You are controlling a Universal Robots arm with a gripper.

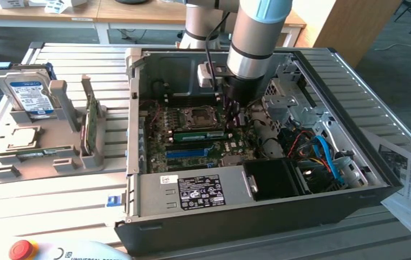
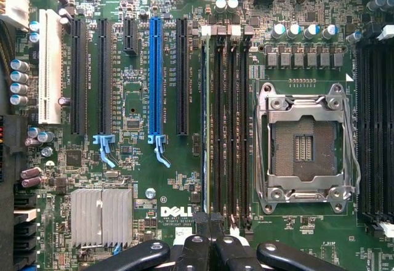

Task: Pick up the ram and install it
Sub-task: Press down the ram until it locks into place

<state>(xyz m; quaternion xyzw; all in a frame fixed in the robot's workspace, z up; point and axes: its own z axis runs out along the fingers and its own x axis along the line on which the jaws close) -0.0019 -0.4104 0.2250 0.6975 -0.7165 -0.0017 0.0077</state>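
The arm (image 1: 259,32) comes down steeply from twelve o'clock in the exterior view, its grey wrist section pointing almost straight down, a black cable running alongside. The gripper (image 2: 212,225) sits at six o'clock in the wrist view, its two black fingers (image 2: 198,249) pressed together, linkages spread to either side.

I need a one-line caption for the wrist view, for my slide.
Shut gripper over the motherboard, pressing a ram stick edge-on into a memory slot beside the empty processor socket.
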